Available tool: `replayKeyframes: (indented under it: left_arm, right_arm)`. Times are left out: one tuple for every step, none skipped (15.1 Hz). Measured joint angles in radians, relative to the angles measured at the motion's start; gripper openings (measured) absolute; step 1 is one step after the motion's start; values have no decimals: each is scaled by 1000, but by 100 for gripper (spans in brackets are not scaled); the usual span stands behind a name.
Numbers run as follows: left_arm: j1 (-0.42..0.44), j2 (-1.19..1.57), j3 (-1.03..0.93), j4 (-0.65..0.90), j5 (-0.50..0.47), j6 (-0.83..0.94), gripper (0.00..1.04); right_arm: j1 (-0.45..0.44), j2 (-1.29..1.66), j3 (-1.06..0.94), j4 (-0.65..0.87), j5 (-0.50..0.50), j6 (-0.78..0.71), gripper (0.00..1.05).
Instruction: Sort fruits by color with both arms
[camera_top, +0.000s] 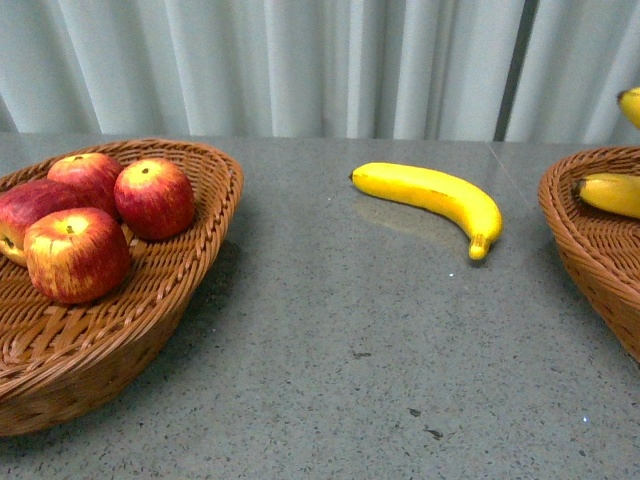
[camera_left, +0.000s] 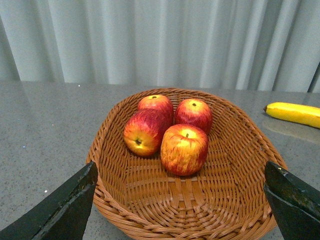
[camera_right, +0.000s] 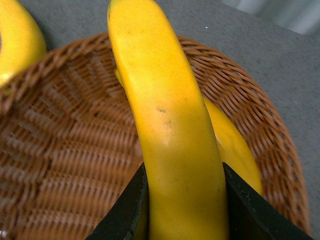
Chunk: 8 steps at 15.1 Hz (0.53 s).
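Observation:
Several red apples (camera_top: 155, 197) lie together in the left wicker basket (camera_top: 215, 215). In the left wrist view my left gripper (camera_left: 180, 202) hangs open over the near rim of that basket (camera_left: 150, 220), short of the apples (camera_left: 184, 149), with nothing between its fingers (camera_left: 65, 210). My right gripper (camera_right: 184, 210) is shut on a banana (camera_right: 165, 115), held above the right basket (camera_right: 75, 140), where another banana (camera_right: 235, 145) lies. In the front view only the held banana's tip (camera_top: 630, 105) shows, above the right basket (camera_top: 585, 250). One banana (camera_top: 430, 195) lies loose on the table.
The grey table (camera_top: 330, 350) runs between the two baskets, with a pale curtain (camera_top: 300, 60) behind it. A banana (camera_top: 610, 193) rests inside the right basket. Another yellow banana (camera_right: 15, 40) shows at the edge of the right wrist view.

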Motion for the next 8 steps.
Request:
replayKeyframes:
  left_arm:
    - [0,0,0,0,0,0,98]
    - [0,0,0,0,0,0,98]
    - [0,0,0,0,0,0,98]
    - [0,0,0,0,0,0,98]
    - [0,0,0,0,0,0,98]
    - [0,0,0,0,0,0,98]
    - [0,0,0,0,0,0,98]
    - [0,0,0,0,0,0,98]
  right_arm:
    - [-31,-19,-16,-8,-3,-52,33]
    - [-46,-43,-36,-12,-4,-112,33]
    - [-48,-60,-42,-38,-11,-159,33]
    - [-47,-64,-46,-35,-19,-196,40]
    - [-40,-67,-47,-35,-24,-207,51]
    - [-29,-68,-45,-30,-24,-207,62]
    - [-6,-68,-32,-30,-20,-202,75]
    - [29,-68,-6,-26,-15,-192,88]
